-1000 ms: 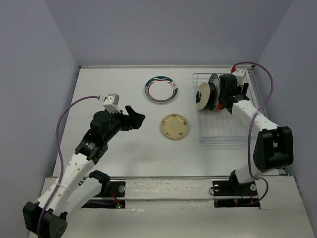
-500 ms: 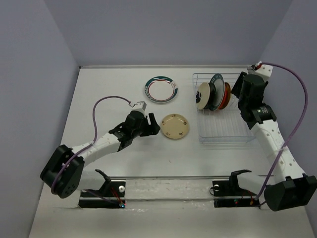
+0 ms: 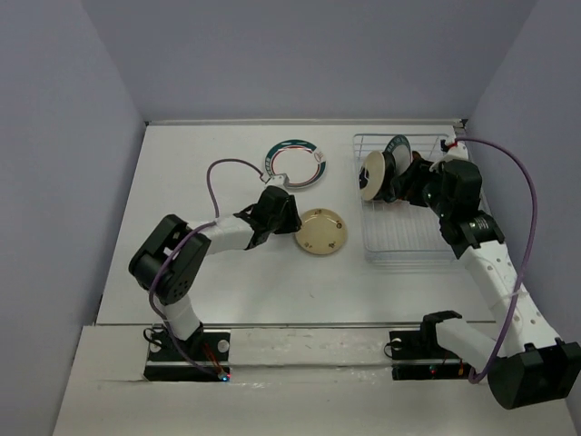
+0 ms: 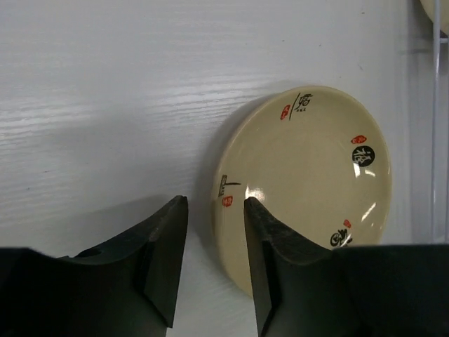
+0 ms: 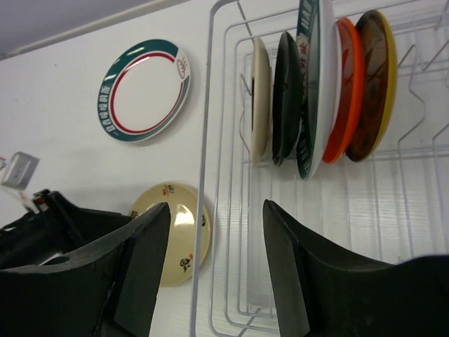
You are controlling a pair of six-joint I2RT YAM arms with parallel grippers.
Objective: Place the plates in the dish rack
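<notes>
- The white desk (image 3: 195, 168) carries the same things as half a second ago, and none of the plates has shifted.
- The left arm (image 3: 213, 238) has reached further toward the middle of the desk. Its jaws, which were just short of the loose cream plate, are now at that plate's left rim.
- The right arm (image 3: 486, 259) has swung in from the right edge of the desk. Its head now hangs over the right side of the dish rack, close to the standing plates.
- The dish rack (image 3: 408, 258) is a thin white wire basket sitting by the far right corner of the desk.
- Five plates stand on edge in its slotted row, packed close together: a cream plate (image 5: 260, 98), a black plate (image 5: 286, 98), a white plate with a dark green rim (image 5: 312, 91), an orange plate (image 5: 345, 91) and a brown plate (image 5: 372, 84).
- The right jaws are spread and hold nothing. The row of plates is ahead of them, apart from both tips.
- A green-rimmed white plate (image 3: 296, 164) with a red inner ring lies flat near the middle of the far edge, well away from both jaws.
- The loose cream plate (image 4: 309, 182) has small red and black marks and lies flat at the desk's middle, just left of the rack.
- The left jaws are spread, with one tip over the plate and the other over bare desk, so the rim sits in the gap. I cannot tell whether they touch it.
</notes>
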